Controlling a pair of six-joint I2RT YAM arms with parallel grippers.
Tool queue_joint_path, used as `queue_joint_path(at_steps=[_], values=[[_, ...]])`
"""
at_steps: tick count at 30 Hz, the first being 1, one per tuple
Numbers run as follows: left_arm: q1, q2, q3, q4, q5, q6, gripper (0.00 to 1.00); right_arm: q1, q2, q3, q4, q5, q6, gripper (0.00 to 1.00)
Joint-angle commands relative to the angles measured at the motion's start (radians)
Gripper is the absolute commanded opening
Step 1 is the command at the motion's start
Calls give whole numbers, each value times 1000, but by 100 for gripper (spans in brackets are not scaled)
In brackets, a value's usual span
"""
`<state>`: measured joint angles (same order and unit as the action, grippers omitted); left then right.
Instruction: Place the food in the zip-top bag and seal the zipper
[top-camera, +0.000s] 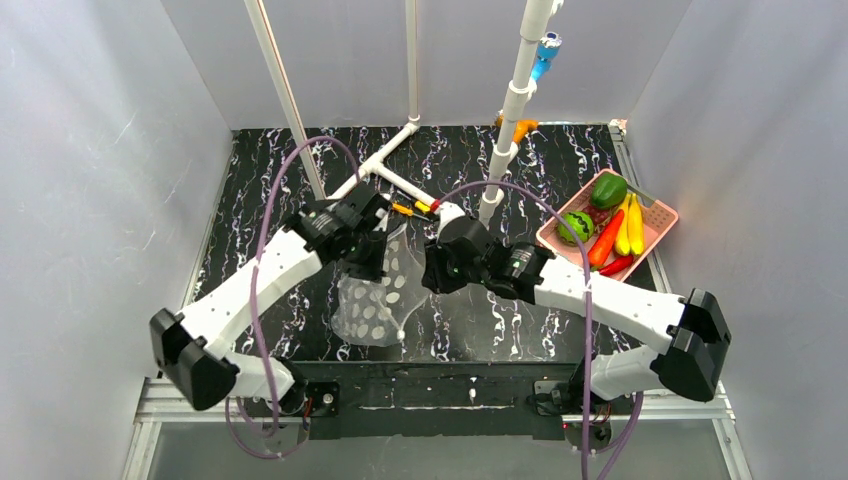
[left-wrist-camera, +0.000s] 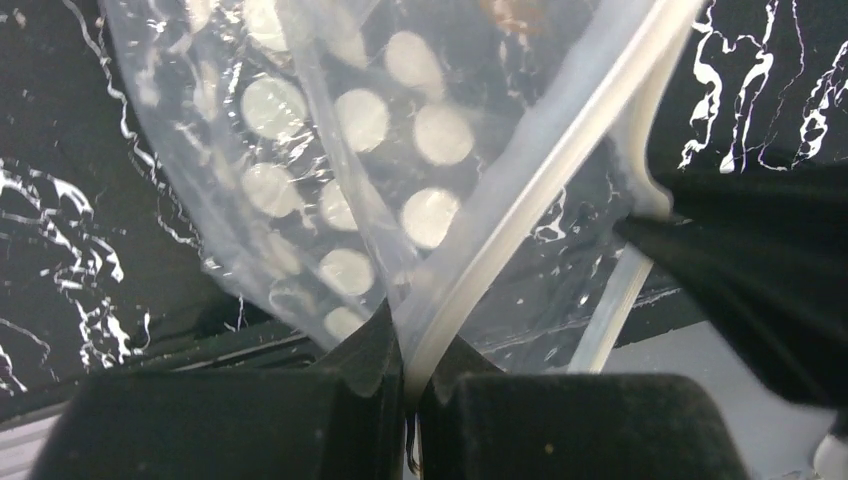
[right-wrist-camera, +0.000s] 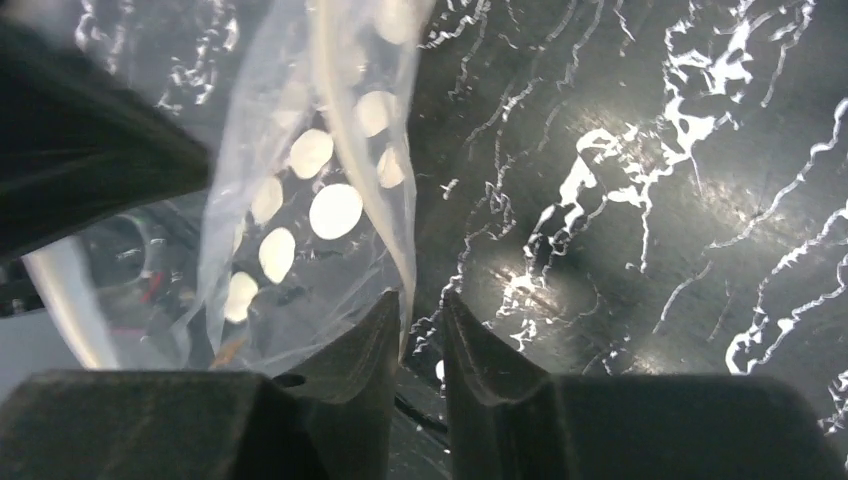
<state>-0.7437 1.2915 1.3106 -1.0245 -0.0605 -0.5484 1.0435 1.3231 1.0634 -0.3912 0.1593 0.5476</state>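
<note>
Dotted zip-top bag (top-camera: 375, 300) in L pincer (left-wrist-camera: 410, 350)

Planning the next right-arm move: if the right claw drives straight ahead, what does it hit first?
The bag: its edge sits at the tips of the right claw; pinched or not, unclear. Behind it, likely the table.
</note>
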Motion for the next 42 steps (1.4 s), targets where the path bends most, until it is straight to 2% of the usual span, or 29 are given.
queue_joint_path(at_steps=[1,4,6,8,11,16,19,27,32,35,42], values=[[32,90,111,12,117,149,0,-42,33,129,-83,-110,-3,41],[41,143,129,35,109,183,0,-57,6,148,-170,-91,-23,69],[54,168,123,51,119,195,0,-60,-66,111,-182,-85,-42,85],[68,175,103,78,127,202,0,-60,-171,49,-187,-50,-49,92],[95,181,70,111,123,217,0,-65,-326,4,-253,51,-33,97],[135,248,91,107,114,254,0,-98,-556,-61,-351,316,66,98],[135,278,82,138,159,257,0,-230,-569,-46,-453,397,104,98],[136,210,-30,224,159,288,0,-671,-417,-15,-433,179,75,98],[136,139,-80,258,159,290,0,-897,-272,-5,-325,5,109,98],[136,126,-89,259,137,294,0,-981,-159,28,-286,-111,124,98],[136,101,-93,257,111,307,0,-1086,87,221,-407,-69,32,98]])
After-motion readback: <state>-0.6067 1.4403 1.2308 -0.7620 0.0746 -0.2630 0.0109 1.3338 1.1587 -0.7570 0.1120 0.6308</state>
